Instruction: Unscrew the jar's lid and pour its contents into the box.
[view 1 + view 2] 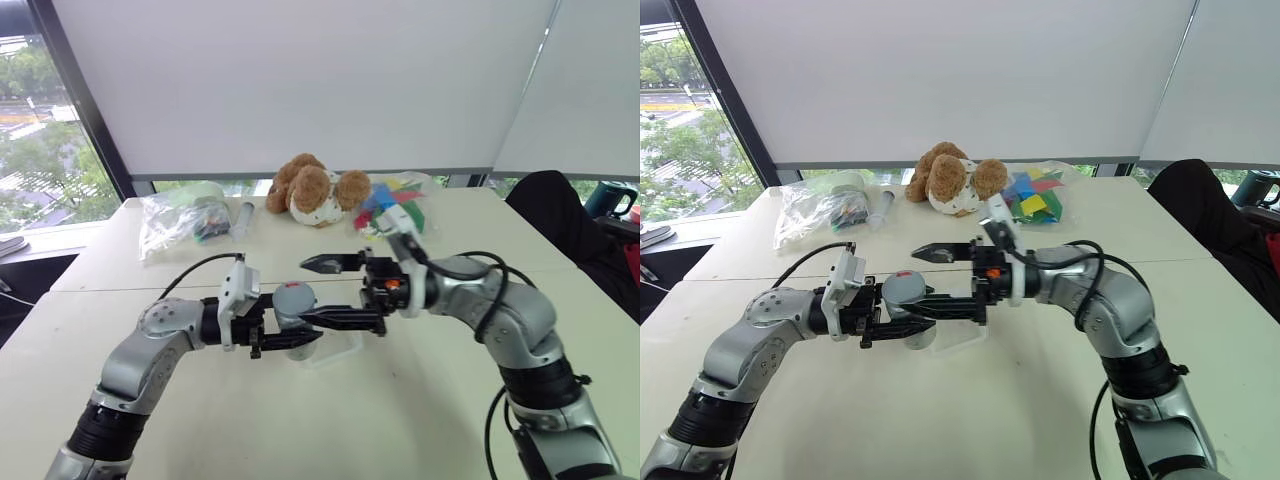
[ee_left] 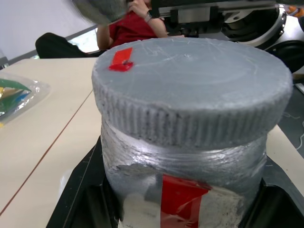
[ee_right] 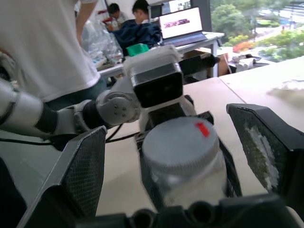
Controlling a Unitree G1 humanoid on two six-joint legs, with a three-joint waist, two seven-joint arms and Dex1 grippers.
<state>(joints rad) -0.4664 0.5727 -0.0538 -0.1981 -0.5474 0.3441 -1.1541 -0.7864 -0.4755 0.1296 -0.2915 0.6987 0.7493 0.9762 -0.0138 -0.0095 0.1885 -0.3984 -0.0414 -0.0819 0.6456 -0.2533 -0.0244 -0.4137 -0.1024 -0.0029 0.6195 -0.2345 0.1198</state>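
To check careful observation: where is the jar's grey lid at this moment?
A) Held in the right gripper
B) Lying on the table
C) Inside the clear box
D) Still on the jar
D: the lid sits on the jar, clamped by the left gripper; the right gripper is open.

Silver-grey jointed arms, black cuffs, looping black cables, white wrist cameras

Silvery jar (image 1: 291, 322) stands upright, grey lid (image 2: 190, 90) on, above clear box (image 1: 335, 350).
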